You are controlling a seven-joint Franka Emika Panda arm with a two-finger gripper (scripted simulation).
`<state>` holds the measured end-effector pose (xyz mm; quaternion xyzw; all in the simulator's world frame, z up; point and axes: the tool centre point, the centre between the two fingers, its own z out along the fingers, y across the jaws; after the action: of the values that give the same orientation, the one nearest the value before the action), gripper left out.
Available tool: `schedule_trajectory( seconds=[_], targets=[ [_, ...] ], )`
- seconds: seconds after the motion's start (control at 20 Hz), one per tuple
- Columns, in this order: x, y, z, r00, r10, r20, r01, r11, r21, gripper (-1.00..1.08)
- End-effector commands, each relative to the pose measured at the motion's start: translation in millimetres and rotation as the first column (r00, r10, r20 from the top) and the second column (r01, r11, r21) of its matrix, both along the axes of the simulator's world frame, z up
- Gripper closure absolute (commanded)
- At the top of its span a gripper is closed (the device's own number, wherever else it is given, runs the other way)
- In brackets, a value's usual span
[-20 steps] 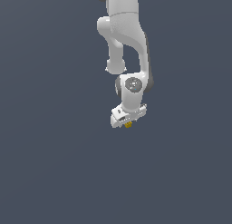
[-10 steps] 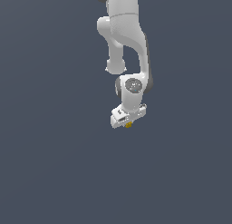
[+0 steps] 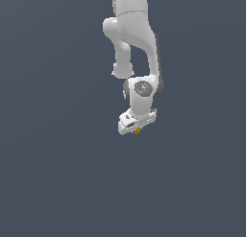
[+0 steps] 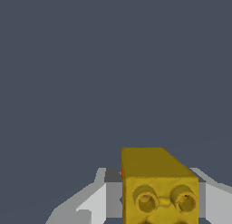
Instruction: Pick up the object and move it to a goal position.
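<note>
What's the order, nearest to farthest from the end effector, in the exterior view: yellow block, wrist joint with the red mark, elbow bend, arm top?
1. yellow block, right at the end effector, under its lower edge.
2. wrist joint, just above.
3. elbow bend, higher, toward the exterior view's left.
4. arm top, at the frame's upper edge.

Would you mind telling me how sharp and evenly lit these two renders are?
Exterior view: flat, even light, no cast shadows or glare; the yellow block under the tool is tiny. Wrist view: the block fills the foreground, its studs soft-edged, and the frame cuts it off.
</note>
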<state>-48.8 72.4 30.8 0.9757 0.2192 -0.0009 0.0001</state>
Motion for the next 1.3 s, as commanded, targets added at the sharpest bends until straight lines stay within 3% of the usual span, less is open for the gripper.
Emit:
schedule_trajectory(
  seconds=[0.0, 0.4, 1.25],
  targets=[
    [0.2, 5.3, 9.3, 1.0, 0.001, 0.001, -0.001, 1.0, 0.0, 1.08],
    [-1.1, 36.4, 63.9, 1.0, 0.001, 0.001, -0.001, 1.0, 0.0, 1.08],
    [-1.0, 135.4, 237.2, 1.0, 0.002, 0.001, -0.002, 1.0, 0.0, 1.08]
  ],
)
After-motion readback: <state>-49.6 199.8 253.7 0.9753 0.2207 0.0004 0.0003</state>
